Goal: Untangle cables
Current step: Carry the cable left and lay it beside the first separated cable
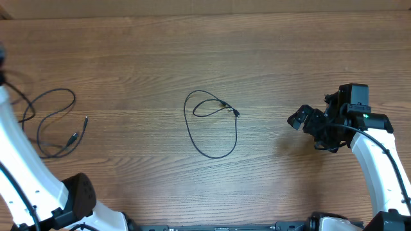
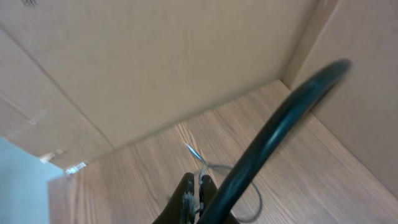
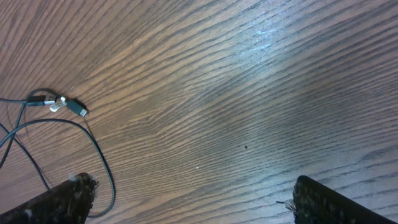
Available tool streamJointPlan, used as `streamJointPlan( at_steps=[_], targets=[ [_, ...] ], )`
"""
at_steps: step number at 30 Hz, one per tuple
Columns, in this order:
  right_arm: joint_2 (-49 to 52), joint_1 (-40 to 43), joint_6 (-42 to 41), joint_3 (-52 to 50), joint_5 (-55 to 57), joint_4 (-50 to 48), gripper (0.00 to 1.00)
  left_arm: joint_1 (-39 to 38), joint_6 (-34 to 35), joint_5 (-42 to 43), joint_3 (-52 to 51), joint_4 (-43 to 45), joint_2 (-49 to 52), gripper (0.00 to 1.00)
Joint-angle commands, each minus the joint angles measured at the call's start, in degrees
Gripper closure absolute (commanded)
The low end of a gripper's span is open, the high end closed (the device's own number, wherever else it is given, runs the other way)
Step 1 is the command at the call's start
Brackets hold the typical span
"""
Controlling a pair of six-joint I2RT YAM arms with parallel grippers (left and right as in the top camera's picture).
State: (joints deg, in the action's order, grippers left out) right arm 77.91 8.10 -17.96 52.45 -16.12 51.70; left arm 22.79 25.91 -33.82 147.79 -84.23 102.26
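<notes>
Left gripper (image 2: pixel 196 198) fingers pressed together, apparently pinching the left cable (image 1: pixel 85 119) to lift it clear at nine o'clock. Middle cable (image 1: pixel 235 131) lies looped at centre. Right gripper (image 1: pixel 307 130), fingers wide apart, sits ready at three o'clock.

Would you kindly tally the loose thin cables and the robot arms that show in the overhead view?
Thin black cables: 2, the left cable and the centre cable.
Robot arms: 2, the left arm and the right arm.
Total: 4.
</notes>
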Motion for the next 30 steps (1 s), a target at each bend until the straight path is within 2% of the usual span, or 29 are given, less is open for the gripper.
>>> streamJointPlan(
  at_steps=[1, 4, 30],
  targets=[
    [0.28, -0.44, 0.24, 0.02, -0.09, -0.13, 0.00, 3.45, 1.55, 13.14, 0.44, -0.37, 0.33, 0.96],
    [0.28, -0.44, 0.24, 0.02, -0.09, -0.09, 0.00, 4.81, 1.53, 16.98, 0.44, -1.55, 0.63, 0.95],
    [0.28, -0.44, 0.26, 0.02, -0.07, 0.09, 0.00, 4.94, 1.53, 16.92, 0.44, -1.40, 1.36, 0.96]
  ],
)
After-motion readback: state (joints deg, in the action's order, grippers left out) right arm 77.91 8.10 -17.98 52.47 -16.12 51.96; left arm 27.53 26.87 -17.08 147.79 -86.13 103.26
